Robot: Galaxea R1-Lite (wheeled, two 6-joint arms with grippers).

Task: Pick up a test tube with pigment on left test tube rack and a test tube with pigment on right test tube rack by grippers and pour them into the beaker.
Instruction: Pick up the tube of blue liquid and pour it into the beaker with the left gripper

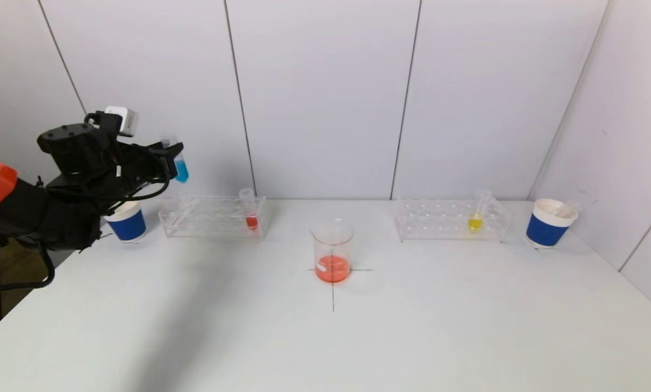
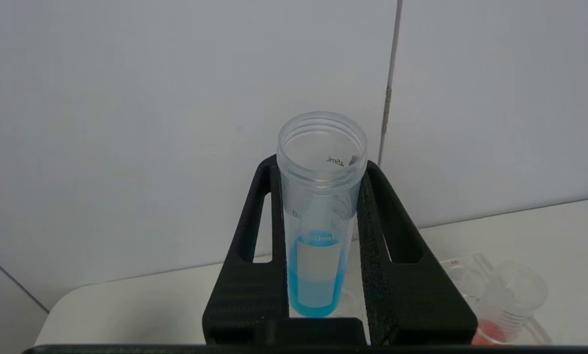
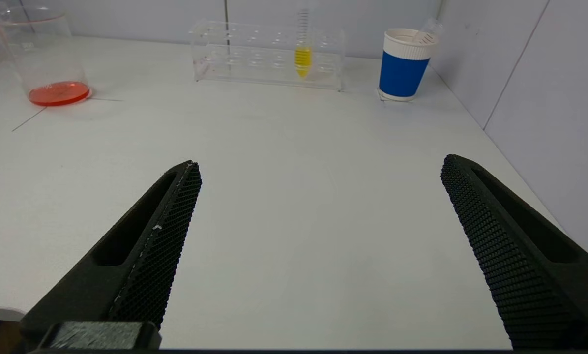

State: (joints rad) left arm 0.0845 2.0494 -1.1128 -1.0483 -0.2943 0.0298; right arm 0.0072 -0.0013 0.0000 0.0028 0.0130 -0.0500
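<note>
My left gripper (image 1: pixel 174 158) is raised above the left test tube rack (image 1: pixel 212 216) and shut on an upright test tube with blue pigment (image 2: pixel 318 236), whose blue tip (image 1: pixel 182 170) shows below the fingers. A tube with red pigment (image 1: pixel 251 218) stands in that rack. The right test tube rack (image 1: pixel 449 219) holds a tube with yellow pigment (image 1: pixel 474 220), which the right wrist view also shows as a yellow tube (image 3: pixel 302 56). The beaker (image 1: pixel 332 250) with red-orange liquid sits at the table's middle on a cross mark. My right gripper (image 3: pixel 318 169) is open over bare table, out of the head view.
A blue and white paper cup (image 1: pixel 127 222) stands left of the left rack, partly behind my arm. Another blue and white cup (image 1: pixel 548 222) stands right of the right rack with an empty tube in it. Walls close the back and right side.
</note>
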